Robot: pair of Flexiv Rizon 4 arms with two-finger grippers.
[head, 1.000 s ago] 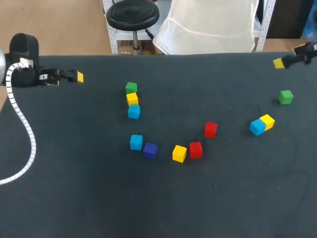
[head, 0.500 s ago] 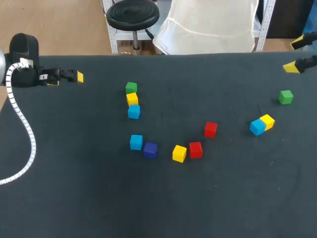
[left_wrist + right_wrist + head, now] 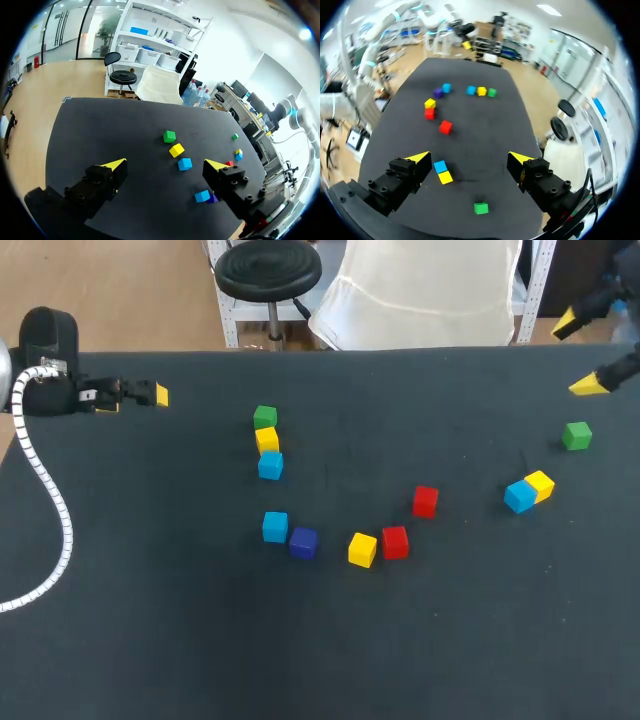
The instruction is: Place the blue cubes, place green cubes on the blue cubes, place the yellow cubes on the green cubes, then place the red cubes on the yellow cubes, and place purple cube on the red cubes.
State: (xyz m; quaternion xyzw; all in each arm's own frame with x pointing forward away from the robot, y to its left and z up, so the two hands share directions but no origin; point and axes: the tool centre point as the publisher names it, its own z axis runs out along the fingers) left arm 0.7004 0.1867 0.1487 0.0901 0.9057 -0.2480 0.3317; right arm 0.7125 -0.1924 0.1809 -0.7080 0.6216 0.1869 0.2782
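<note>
Green cube (image 3: 480, 208) under wide-spread right fingers (image 3: 418, 158), untouched, blue cube (image 3: 440, 166) just ahead

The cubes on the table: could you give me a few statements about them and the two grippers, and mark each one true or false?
1. No cube sits on another; all lie on the table. True.
2. There are two purple cubes. False: there is only one purple cube, beside a blue cube.
3. A green cube, a yellow cube and a second blue cube lie in a row. True.
4. The right gripper holds a green cube. False: the right gripper is open and empty, and the nearest green cube lies on the table.
5. The left gripper is open and empty. True.
</note>
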